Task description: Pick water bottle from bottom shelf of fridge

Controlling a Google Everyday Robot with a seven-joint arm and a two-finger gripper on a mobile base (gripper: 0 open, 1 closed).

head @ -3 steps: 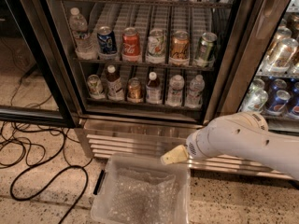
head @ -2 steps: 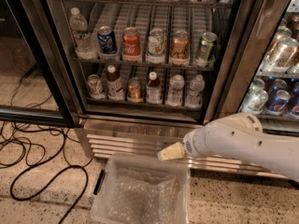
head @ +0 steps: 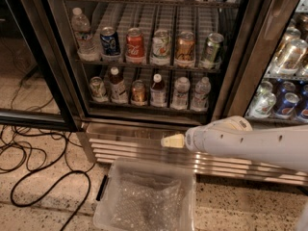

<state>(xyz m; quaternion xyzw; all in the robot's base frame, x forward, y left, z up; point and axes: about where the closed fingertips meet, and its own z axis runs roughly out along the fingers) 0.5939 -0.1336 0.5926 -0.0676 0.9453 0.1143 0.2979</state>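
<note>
The fridge stands with its glass door open. On its bottom shelf, two small clear water bottles with white caps stand side by side at the right end: one and one. To their left are a dark-content bottle, a can, another dark bottle and a can. My gripper is the cream tip of the white arm. It hangs in front of the louvred base grille, below the shelf and a little left of the water bottles.
A clear plastic bin sits on the floor under the arm. A larger clear bottle and several cans stand on the rack above. Black cables loop over the floor at left. A second cooler section with cans is at right.
My arm's tip has come down and shifted slightly left, closer to the bottom shelf. The bottles and cans have not moved.
</note>
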